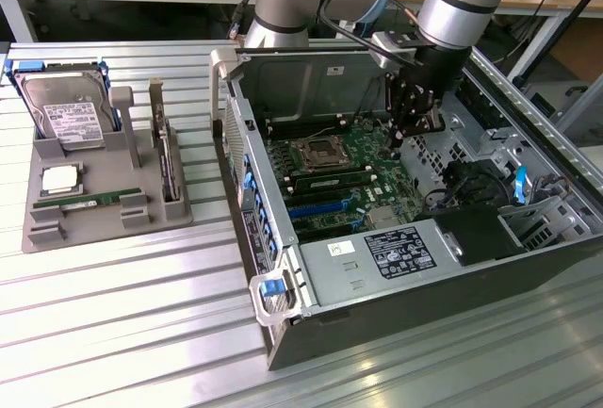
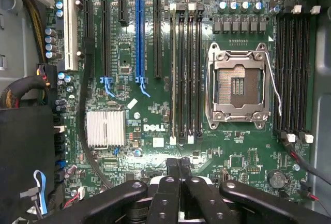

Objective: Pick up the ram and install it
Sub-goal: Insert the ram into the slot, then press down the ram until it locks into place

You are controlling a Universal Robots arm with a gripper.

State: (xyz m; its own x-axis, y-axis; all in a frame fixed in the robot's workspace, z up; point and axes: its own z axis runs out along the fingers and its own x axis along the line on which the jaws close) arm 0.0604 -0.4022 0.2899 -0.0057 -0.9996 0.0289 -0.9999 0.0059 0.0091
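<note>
A ram stick, long, thin and green, lies flat in the grey holder tray at the exterior view's left, far from the arm. My gripper hangs inside the open computer case, above the motherboard. In the wrist view the gripper has its black fingertips pressed together with nothing between them. It hovers just off one end of a bank of black memory slots. A second bank of slots lies on the other side of the open CPU socket.
The tray also holds a silver hard drive, a processor chip and an upright expansion card. Inside the case are blue and black card slots, a silver heatsink, a power supply and cables.
</note>
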